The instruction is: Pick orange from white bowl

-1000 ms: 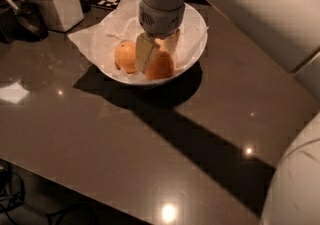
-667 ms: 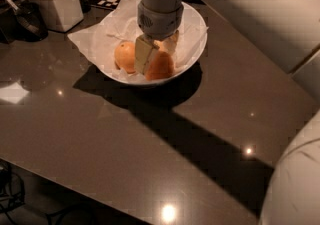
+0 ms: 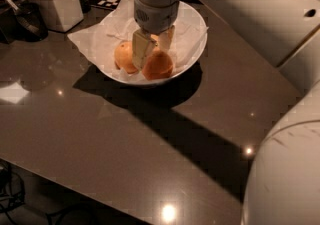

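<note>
The gripper [image 3: 153,51] is lowered into the white bowl [image 3: 196,17], which is set toward the far side of the dark, glossy bench [image 3: 150,149]. The bowl is lined with crumpled white paper [image 3: 90,39], and a corner of that paper sticks out over the rim at the left. 2 oranges are seen inside the bowl, on the side nearest the camera: the front orange [image 3: 159,66] and the left orange [image 3: 123,57], lying just beside each other. The jaws are held spread, pointing down, with a gap between them. The left-hand finger [image 3: 141,49] is placed between the 2 oranges and partly covers the front orange, while the other finger [image 3: 167,38] is seen just behind that same fruit, so the front orange is straddled. Whether the pads are actually pressed against its skin cannot be told. The pale arm [image 3: 240,14] is stretched in from the upper right, and its broad shadow [image 3: 165,119] is cast across the bench in front of the bowl. A rounded part of the robot's body [image 3: 287,179] fills the lower right corner.

At the far left a square white jar [image 3: 56,8] is stood well apart from the bowl, with a dark object [image 3: 30,19] just beside it. A black-and-white marker tag [image 3: 111,0] is laid flat behind the paper
</note>
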You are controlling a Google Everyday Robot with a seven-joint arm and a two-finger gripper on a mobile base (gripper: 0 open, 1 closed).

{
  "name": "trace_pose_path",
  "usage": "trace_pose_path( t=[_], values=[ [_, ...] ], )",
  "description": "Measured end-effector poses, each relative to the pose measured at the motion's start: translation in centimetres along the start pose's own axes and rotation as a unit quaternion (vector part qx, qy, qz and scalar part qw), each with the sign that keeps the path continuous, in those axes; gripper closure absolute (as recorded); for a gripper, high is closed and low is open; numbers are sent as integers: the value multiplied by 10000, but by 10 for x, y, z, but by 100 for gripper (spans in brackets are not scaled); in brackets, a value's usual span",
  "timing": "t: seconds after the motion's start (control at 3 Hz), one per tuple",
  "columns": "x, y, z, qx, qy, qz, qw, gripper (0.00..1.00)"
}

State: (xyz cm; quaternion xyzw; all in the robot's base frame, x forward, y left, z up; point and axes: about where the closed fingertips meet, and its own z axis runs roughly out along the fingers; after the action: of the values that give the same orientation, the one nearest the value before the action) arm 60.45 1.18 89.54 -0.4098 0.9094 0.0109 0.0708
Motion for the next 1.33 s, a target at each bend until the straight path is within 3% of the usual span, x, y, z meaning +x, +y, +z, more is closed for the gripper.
trace_pose_path(
  t=[1.33],
  values=[
    [8,-10,18,-57,143,110,9998,37]
  ],
)
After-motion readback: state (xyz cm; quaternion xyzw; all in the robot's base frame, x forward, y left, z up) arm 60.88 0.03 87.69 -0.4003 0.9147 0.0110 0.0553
